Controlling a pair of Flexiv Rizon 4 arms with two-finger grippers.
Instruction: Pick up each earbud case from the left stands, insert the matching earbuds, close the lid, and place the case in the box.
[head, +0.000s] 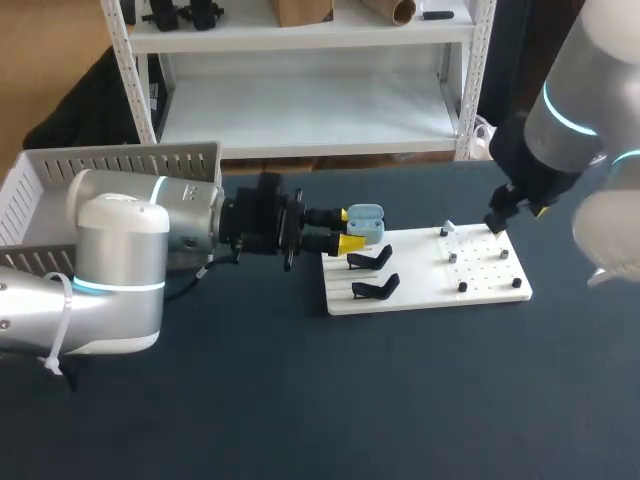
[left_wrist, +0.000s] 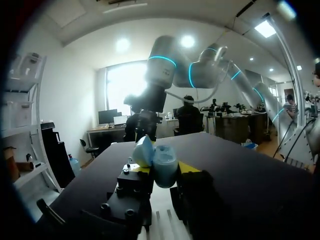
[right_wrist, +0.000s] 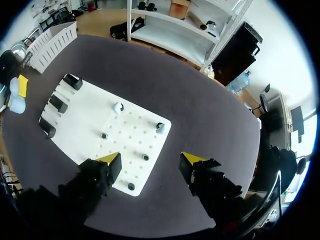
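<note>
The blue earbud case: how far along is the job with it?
Done: the blue case is off its stand, and all three black stands look empty. In hand: the left gripper holds it, lid open, while the right gripper hovers open over the white board of earbuds. Left: inserting earbuds, closing the lid, placing it in the box, whose inside is mostly hidden.

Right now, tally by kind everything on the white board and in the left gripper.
Black plastic stands: 3
Light blue earbud case, lid open, in left gripper: 1
Small pale pieces: 2
Small dark pieces: 6
Total: 12
</note>
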